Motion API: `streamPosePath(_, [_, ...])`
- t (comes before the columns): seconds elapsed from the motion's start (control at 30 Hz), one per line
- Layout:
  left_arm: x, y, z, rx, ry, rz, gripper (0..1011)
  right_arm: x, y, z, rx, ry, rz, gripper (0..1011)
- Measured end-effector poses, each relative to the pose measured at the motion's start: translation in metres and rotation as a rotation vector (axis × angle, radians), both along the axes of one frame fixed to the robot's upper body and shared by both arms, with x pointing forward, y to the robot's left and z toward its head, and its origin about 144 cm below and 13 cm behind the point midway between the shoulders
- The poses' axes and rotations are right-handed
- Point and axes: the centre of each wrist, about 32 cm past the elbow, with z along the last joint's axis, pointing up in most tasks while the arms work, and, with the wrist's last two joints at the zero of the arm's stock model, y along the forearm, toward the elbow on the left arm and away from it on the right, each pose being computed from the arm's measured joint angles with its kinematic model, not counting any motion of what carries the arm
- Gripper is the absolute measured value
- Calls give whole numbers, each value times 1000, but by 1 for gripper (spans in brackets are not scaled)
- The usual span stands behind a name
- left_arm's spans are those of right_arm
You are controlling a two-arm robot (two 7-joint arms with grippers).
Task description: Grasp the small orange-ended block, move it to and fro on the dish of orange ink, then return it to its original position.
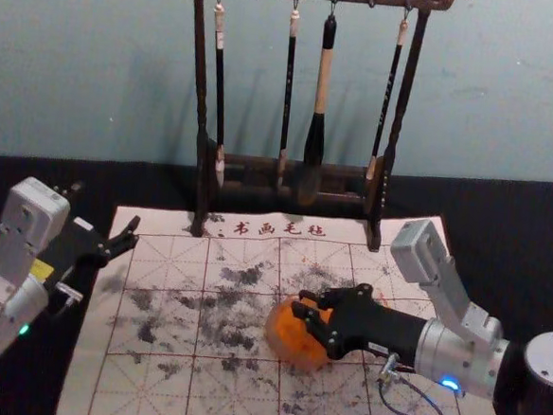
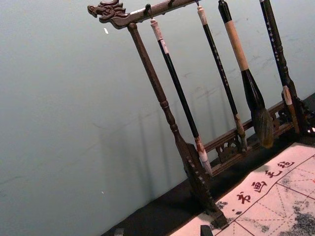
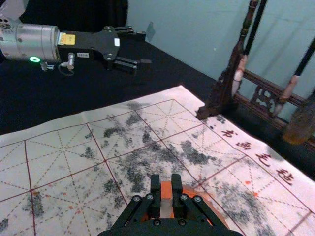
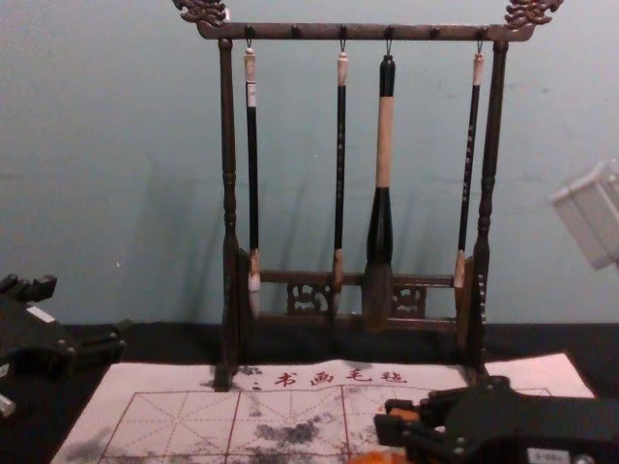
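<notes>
- Right gripper (image 1: 300, 302) is over the orange dish, right around the middle of the mat; its fingers are clamped on the small block.
- Black tablecloth (image 1: 531, 235) goes under everything and shows on both sides of the mat.
- Calligraphy felt mat (image 1: 164, 249) lies on it, pale with red grid squares, four red characters along the far edge and lots of dark ink smudges.
- Carved wooden brush rack (image 4: 229, 145) stands upright at the back of the mat, dragon heads on its top rail.
- Left gripper (image 1: 105, 209) is parked off the mat's left side, fingers spread apart, nothing in them.
- Thick brush (image 4: 385, 135) hangs bristles down from the rack, light wood section in the handle.
- Three slim brushes (image 4: 252, 135) hang there too, dark handles.
- Dish of orange ink (image 1: 288, 349) is round and sits on the mat, partly hidden by the gripper.
- Orange-ended block (image 3: 166, 194) is upright between the right fingertips, above the dish; can't tell if its bottom touches the ink.
</notes>
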Motion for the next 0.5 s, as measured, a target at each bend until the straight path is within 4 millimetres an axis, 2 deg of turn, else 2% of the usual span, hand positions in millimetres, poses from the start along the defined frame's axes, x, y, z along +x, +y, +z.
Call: streamPosePath(0.5, [0, 0, 0, 0, 0, 0, 1001, 11, 12, -3, -17, -7, 25, 87])
